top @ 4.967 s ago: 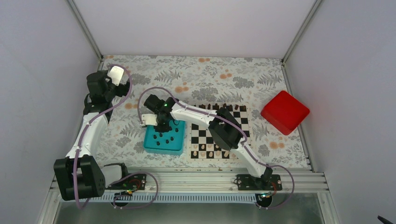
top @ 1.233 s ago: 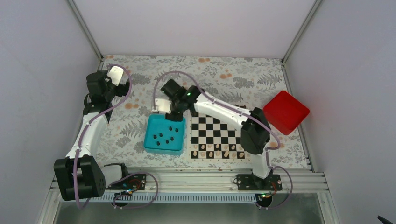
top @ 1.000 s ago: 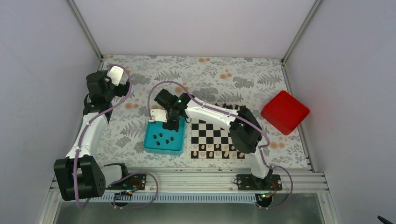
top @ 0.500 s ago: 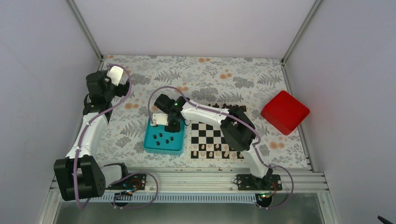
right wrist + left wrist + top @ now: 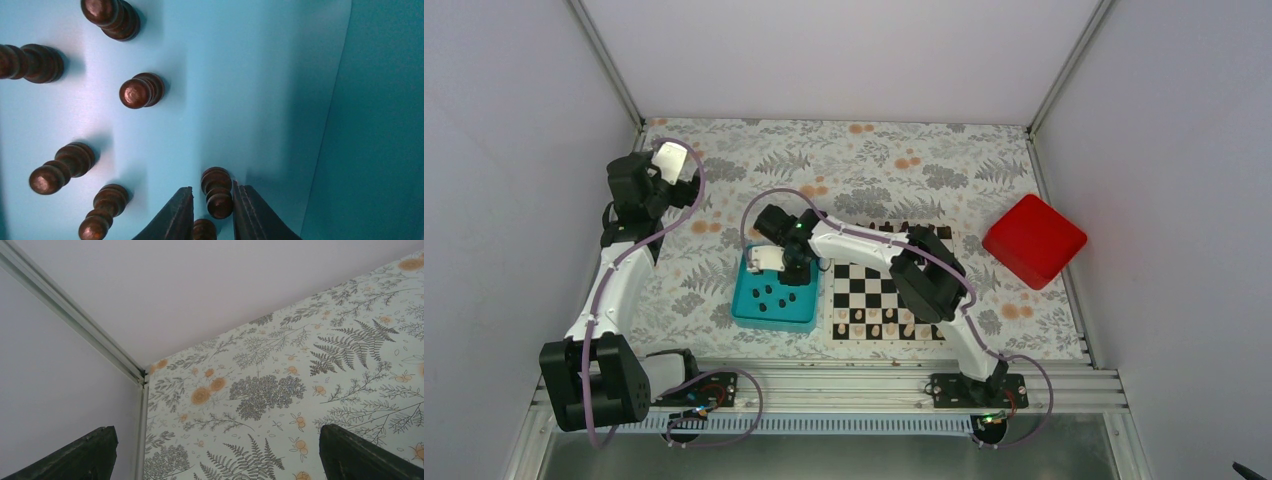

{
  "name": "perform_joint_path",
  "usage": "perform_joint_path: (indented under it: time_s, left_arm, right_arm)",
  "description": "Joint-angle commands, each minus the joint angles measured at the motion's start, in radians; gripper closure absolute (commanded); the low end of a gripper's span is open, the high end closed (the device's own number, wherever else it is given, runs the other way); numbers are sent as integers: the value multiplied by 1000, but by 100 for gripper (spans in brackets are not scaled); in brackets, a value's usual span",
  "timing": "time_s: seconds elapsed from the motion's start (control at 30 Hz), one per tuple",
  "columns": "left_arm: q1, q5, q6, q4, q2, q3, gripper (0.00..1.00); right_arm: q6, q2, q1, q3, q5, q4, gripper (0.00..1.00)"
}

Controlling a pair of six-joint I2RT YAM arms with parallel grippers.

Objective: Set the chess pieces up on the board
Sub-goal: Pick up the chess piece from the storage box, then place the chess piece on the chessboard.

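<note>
My right gripper [image 5: 790,271] reaches down into the teal tray [image 5: 746,313], where several dark chess pieces [image 5: 773,295] stand. In the right wrist view its jaws [image 5: 212,187] straddle one dark piece [image 5: 218,199]. The right finger touches the piece and a thin gap shows at the left finger, so the gripper is open, though narrowly. Another dark piece [image 5: 202,230] stands just below the jaws. The board [image 5: 890,291] lies right of the tray, with dark pieces [image 5: 906,228] along its far edge. My left gripper [image 5: 218,440] hangs open and empty at the back left.
Pale pieces [image 5: 885,324] fill the board's near rows. A red box [image 5: 1034,240] sits at the right. Inside the tray, other dark pieces [image 5: 136,92] stand left of my jaws, and the tray wall [image 5: 380,125] rises on their right.
My right gripper came from above the tray's far edge down into the tray, and its jaws narrowed around one dark piece. The left arm stayed still.
</note>
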Motion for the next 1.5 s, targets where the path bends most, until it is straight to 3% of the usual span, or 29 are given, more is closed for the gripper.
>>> perform_joint_path:
  time_s: [0.0,0.13,0.33,0.53,0.8,1.1,1.27,1.47]
  left_arm:
    - [5,19,1,29,-17,-9,0]
    - [5,22,-1,27,-17,-8,0]
    - [5,22,-1,25,-20,-6,0]
    - [5,25,-4,23,-20,0,0]
    - [5,23,-4,19,-19,3,0]
    - [5,24,-4,19,-16,5,0]
    - [5,20,-6,17,-16,10,0]
    - [5,16,-7,16,-12,12,0]
  right_arm:
    - [-3,31,1,16,-5,1,77]
    - [-5,33,1,17,-13,2,78]
    - [4,12,0,14,-18,5,91]
    - [17,-88,-13,28,-2,-3,96]
    - [25,-244,-153,70,40,-65,96]
    - [-1,-352,-405,-119,4,-34,96]
    - [1,-357,-439,-243,-30,18,95]
    - [0,-299,-439,-275,-82,42,95]
